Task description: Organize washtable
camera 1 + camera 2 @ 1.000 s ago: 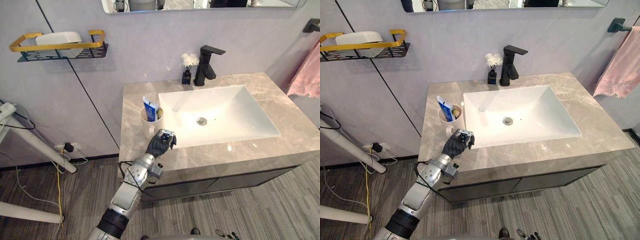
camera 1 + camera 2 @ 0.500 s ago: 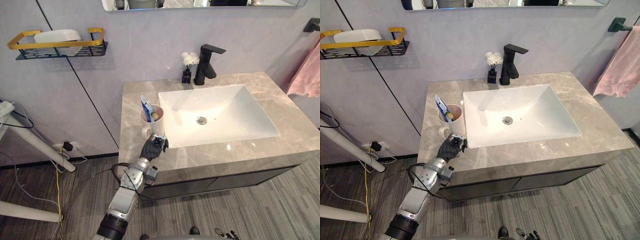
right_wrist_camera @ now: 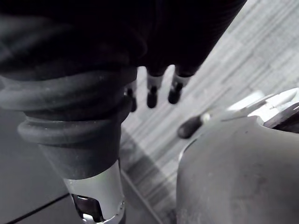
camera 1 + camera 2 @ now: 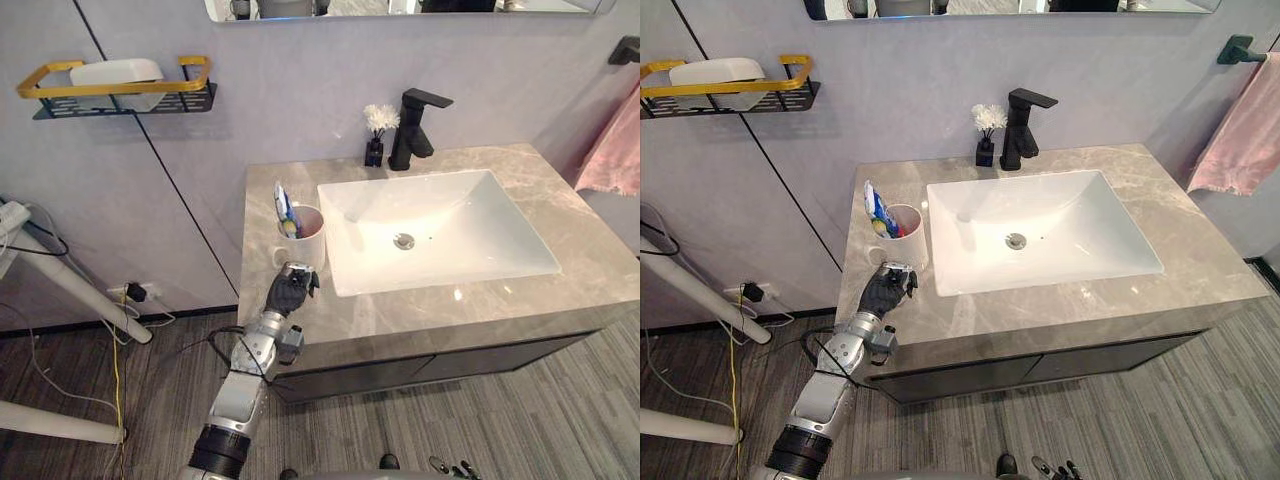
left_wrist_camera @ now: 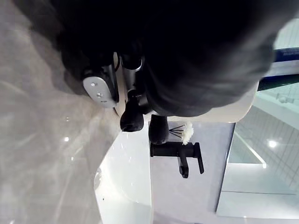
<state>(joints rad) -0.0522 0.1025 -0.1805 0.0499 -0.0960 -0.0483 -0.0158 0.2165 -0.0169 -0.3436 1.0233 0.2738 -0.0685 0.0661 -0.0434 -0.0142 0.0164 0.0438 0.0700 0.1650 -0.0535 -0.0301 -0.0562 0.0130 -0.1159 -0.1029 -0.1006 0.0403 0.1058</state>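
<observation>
A white cup [image 4: 307, 238] stands on the grey marble washtable [image 4: 420, 310] at the left of the sink. A blue and white toothpaste tube [image 4: 283, 205] and a small yellow-green thing lean inside it. My left hand [image 4: 290, 293] sits right in front of the cup near the counter's front edge. Its fingers [image 5: 132, 119] are curled against the cup's [image 5: 233, 112] lower side, by the handle [image 4: 281, 258]. My right hand [image 3: 152, 95] hangs low over the floor with its fingers relaxed and nothing in them.
A white sink basin [image 4: 430, 225] fills the counter's middle, with a black faucet [image 4: 412, 130] and a small dark vase of white flowers [image 4: 376, 135] behind it. A gold-railed wall shelf [image 4: 120, 85] holds a white box. A pink towel [image 4: 612, 150] hangs at the right.
My left hand has moved left along the counter's front. The cup has turned with it, so the toothpaste tube now leans to the left.
</observation>
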